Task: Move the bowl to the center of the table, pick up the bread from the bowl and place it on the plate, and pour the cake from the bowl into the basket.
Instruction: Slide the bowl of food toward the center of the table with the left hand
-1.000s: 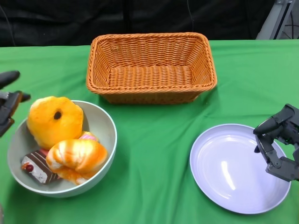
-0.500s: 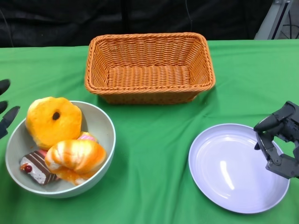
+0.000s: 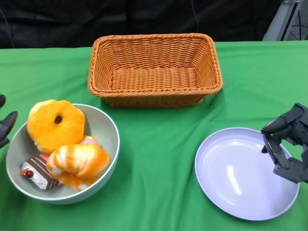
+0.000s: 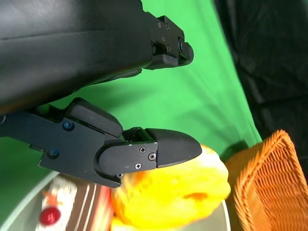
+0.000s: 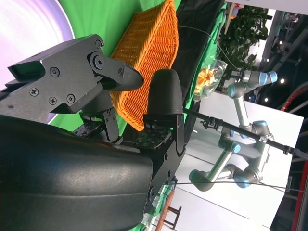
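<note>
We see the green table (image 3: 159, 159) with the empty basket (image 3: 155, 67) at upper centre. At lower left the bowl (image 3: 103, 132) holds bread (image 3: 55, 125) and cake (image 3: 36, 173). At lower right our closed right hand (image 3: 286, 144) hangs over the empty plate (image 3: 231, 178). Our left hand (image 3: 6, 126), beside the bowl, grasps nothing.

A round grey-green bowl (image 3: 103, 126) sits at the table's left side. Inside lie a round yellow bread bun (image 3: 56, 125), an orange-and-white swirly bread roll (image 3: 79, 162) and a striped chocolate cake slice (image 3: 37, 172). A round pale purple plate (image 3: 240, 175) lies at the right. A woven orange basket (image 3: 155, 67) sits behind.
</note>
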Robot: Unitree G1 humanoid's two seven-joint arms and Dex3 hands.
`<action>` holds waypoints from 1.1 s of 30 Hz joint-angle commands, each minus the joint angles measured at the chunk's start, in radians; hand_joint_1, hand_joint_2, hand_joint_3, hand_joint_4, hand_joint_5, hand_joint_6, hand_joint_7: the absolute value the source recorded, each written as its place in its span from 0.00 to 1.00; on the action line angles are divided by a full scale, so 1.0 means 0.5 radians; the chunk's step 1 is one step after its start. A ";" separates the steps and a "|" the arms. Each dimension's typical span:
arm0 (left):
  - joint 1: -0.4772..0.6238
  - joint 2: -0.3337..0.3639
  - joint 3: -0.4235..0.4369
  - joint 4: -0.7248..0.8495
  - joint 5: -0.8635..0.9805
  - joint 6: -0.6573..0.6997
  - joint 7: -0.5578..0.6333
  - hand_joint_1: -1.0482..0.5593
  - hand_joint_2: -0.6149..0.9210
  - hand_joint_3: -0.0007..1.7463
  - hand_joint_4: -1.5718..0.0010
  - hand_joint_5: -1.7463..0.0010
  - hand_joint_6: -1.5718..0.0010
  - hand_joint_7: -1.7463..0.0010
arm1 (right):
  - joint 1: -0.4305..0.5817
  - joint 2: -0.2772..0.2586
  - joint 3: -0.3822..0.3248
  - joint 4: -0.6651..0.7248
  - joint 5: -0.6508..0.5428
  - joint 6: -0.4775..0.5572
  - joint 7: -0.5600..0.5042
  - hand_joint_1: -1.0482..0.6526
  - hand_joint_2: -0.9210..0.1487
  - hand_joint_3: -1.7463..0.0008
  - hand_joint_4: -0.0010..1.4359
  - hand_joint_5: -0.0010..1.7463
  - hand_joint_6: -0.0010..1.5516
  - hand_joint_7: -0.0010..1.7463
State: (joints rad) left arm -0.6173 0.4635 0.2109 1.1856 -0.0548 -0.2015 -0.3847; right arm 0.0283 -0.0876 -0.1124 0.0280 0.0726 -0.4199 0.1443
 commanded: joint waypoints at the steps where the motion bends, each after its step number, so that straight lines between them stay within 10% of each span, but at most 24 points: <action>1: -0.036 0.010 0.032 -0.058 -0.076 0.166 -0.090 0.18 1.00 0.34 0.94 0.99 0.94 0.99 | 0.001 -0.016 -0.013 -0.022 0.018 0.004 -0.007 0.57 0.27 0.51 0.45 0.91 0.41 0.77; 33: 0.218 -0.033 -0.037 -1.045 -0.425 1.543 -0.524 0.21 1.00 0.33 1.00 1.00 1.00 1.00 | 0.034 -0.026 0.002 -0.029 -0.042 -0.058 -0.007 0.58 0.25 0.53 0.47 0.89 0.42 0.76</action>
State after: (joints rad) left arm -0.5203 0.4410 0.1906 0.6828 -0.2503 0.5462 -0.6332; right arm 0.0406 -0.0877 -0.1080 0.0200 0.0514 -0.4359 0.1435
